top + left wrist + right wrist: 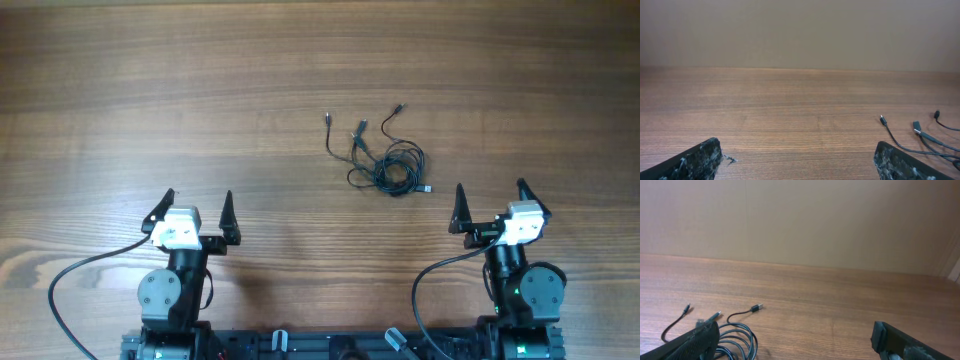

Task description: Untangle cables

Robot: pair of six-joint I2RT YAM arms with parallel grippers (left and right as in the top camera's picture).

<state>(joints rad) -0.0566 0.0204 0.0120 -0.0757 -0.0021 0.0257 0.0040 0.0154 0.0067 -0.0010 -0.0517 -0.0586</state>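
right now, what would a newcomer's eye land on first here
The small dark tangle of cables, right of centre on the wooden table, plug ends fanning out from its coil. Next, the left gripper and right gripper at the near edge, both open and empty, the right one nearer the tangle.

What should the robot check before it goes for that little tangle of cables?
1. Claws open: ok. The left claw and right claw are both spread wide.
2. Claws empty: ok. Neither holds anything.
3. Cables found: ok. The cables lie bunched on the table, nearer the right claw.
4. Bunch apart from the claws: ok. It touches neither.
5. Loose ends to grab: ok. Several plug ends stick out from the bunch.
6. Which cord crosses over which: cannot tell. Too fine to see.
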